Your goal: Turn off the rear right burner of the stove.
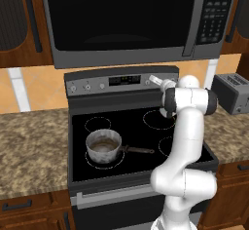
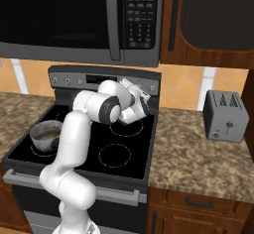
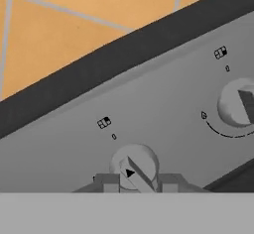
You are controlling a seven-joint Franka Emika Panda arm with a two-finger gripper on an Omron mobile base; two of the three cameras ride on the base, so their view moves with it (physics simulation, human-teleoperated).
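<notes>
One black glass-top stove (image 1: 80, 168) with a silver-grey back panel (image 1: 97, 84), set between two stretches of speckled brown stone counter (image 1: 29, 148). Four ring-marked heating zones on the glass. The back panel carries small knobs and one digital display (image 1: 124, 80): three knobs left of the display in the left base view, and two at the right end as seen in the hand view.

One small grey metal saucepan (image 1: 103, 147) with a dark handle pointing right sits on the front left zone. One black-and-steel microwave (image 1: 131, 19) hangs above the stove. One silver two-slot toaster (image 2: 225, 115) stands on the right-hand counter, well apart from the stove.

The rear right burner (image 1: 158, 119) is a large thin grey ring outline on black glass, no red fill. It lies at the back right of the cooktop, just below the right end of the back panel; the arm's elbow partly covers it in both base views.

The white robot gripper (image 3: 137, 184) is up at the back panel's right end. In the hand view its two fingertips (image 3: 107, 182) sit either side of one round grey knob (image 3: 135, 167) with a raised bar, close against its edges. Cannot tell whether they actually press it. A second grey knob (image 3: 238, 103) sits to the right, apart from the fingers.
</notes>
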